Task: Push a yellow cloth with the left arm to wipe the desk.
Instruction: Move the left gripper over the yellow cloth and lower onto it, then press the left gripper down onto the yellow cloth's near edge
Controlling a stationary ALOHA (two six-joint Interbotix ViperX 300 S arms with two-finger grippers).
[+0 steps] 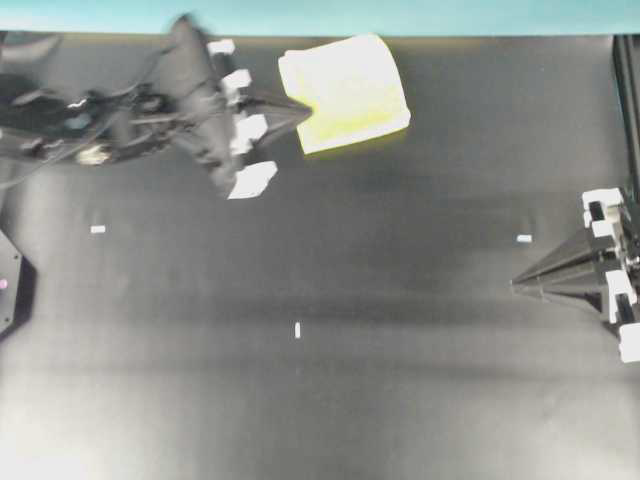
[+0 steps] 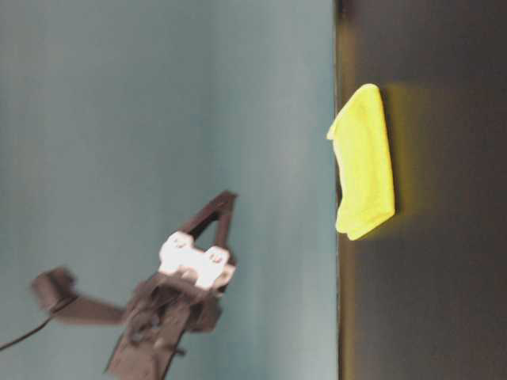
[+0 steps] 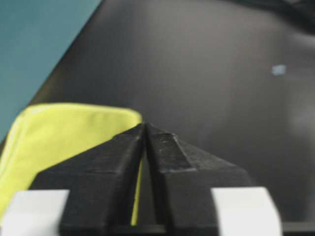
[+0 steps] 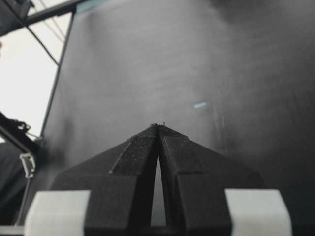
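Closest to the left wrist camera, the left hand fills the lower frame, its two black fingers pressed together to a point, clenched and grasping nothing. Just beyond and to one side lies the yellow cloth, folded and flat on the worktop close to the teal border strip at the far edge. From overhead, the tip of the left hand sits at the cloth's near left corner, but well above it, not touching.

Judging by this, the wipe looks to be in its approach stage, with the hand still above the cloth. Most of the dark surface lies ahead of the cloth, so plenty of wiping seems left. Small white tape marks dot that surface.

Well apart, on the opposite side, the right hand is held well above the worktop, fingers likewise pinched together on nothing.
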